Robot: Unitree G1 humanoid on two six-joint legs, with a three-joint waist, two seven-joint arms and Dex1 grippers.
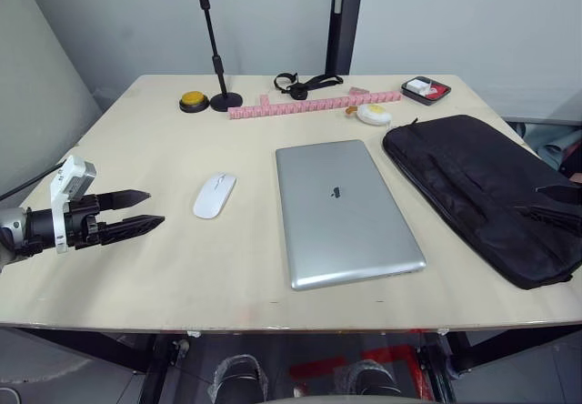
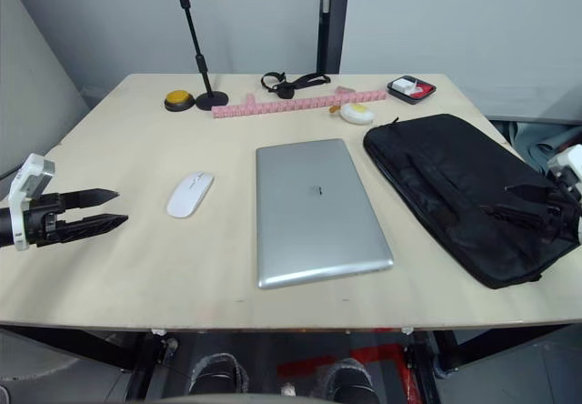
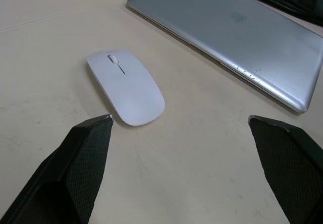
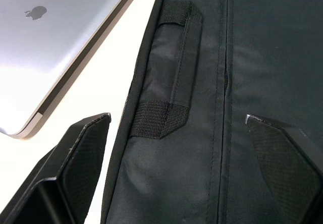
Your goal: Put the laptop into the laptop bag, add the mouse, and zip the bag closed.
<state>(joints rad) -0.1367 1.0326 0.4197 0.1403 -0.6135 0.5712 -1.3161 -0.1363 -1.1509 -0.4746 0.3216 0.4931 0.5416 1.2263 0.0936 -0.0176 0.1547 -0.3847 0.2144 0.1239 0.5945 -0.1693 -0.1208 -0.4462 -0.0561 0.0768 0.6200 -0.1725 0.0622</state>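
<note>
1. My left end effector hangs over the left part of the desk, its two black fingers spread apart with nothing between them, tips pointing toward the mouse.
2. The mouse lies flat on bare desk just beyond my left fingertips, apart from them. In the left wrist view it sits nearer one finger than the other.
3. The laptop lies closed and flat at the desk's middle, logo up. Its left long edge runs beside the mouse with a strip of open desk between them, and its near short edge stops short of the desk's front edge.
4. The laptop bag lies flat to the right of the laptop, angled, with a narrow gap of desk between the two. Its near right corner reaches the desk's right edge.
5. My right end effector is over the near right end of the bag, fingers wide apart and holding nothing. In the right wrist view a strap handle and a zipper line lie between the fingers.
6. Along the far edge stand a black stand, a yellow button, a pink tape, a tape measure case and a small tray, all well apart from the laptop.
7. The desk's front-left area is open wood.
</note>
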